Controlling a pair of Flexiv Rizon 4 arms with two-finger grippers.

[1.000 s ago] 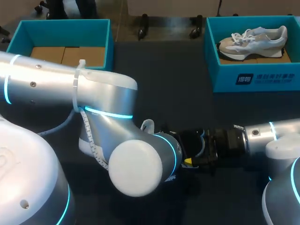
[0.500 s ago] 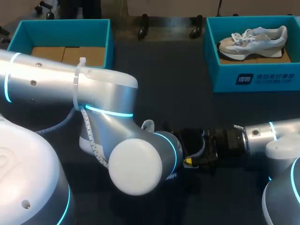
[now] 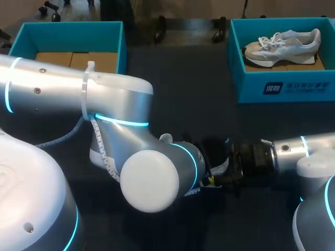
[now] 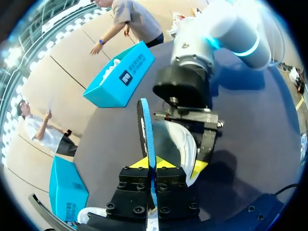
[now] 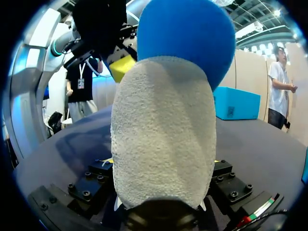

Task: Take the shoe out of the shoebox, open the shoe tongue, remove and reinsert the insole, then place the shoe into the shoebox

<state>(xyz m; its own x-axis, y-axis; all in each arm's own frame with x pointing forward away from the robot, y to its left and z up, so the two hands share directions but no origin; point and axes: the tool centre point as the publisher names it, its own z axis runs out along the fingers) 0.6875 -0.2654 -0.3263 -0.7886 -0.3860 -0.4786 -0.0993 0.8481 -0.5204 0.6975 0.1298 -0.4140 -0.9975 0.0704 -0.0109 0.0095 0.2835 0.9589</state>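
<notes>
Nearest us, our left hand [image 4: 153,163] is pinched together on the blue insole [image 4: 146,127], which stands edge-on and rises toward 12 o'clock from the fingertips. Just beyond it, the pale shoe [image 4: 182,144] sits clamped in our right hand [image 5: 161,162]. The two hands meet over the worktop [image 3: 188,104] at about 5 o'clock of its middle. We judge the insole step to be in hand, though we cannot tell whether the insole is coming out or going in. To do it well, we should hold the shoe rigid, line the insole up with its length, and slide it flat without buckling. Farther off, the shoebox [image 3: 248,83] at 1 o'clock holds a second shoe [image 3: 282,44]. Another blue box [image 3: 68,37] sits at 11 o'clock.
</notes>
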